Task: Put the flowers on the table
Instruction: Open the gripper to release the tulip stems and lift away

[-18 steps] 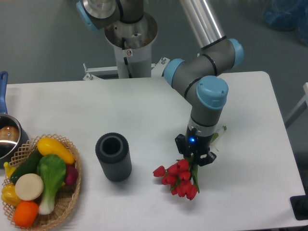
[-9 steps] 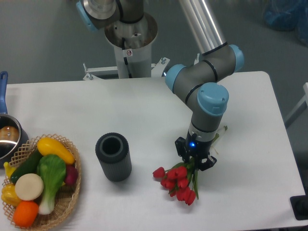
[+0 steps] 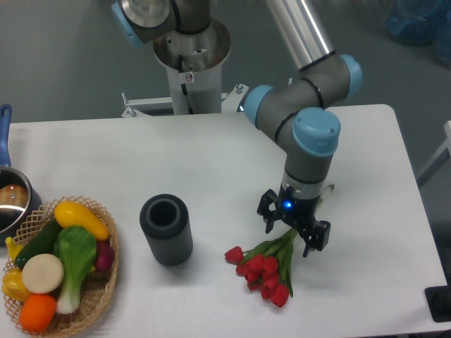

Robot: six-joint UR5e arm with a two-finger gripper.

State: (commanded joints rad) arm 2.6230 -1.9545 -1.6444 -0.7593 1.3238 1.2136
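Observation:
The flowers [image 3: 262, 268], a bunch of red tulips with green leaves and stems, lie on the white table [image 3: 211, 162] toward its front right, heads pointing to the front left. My gripper [image 3: 294, 231] hovers over the stems, open, its two fingers spread on either side of the stems. The middle of the stems is hidden under the gripper, so I cannot tell if a finger still touches them.
A dark grey ribbed cylinder vase [image 3: 166, 229] stands left of the flowers. A wicker basket of vegetables [image 3: 56, 264] sits at the front left, with a pot [image 3: 10, 198] behind it. The arm's base [image 3: 190, 56] rises at the table's back edge.
The gripper went from shut on the stems to open, its fingers now spread. The flowers settled lower onto the table, and the wrist shifted slightly right.

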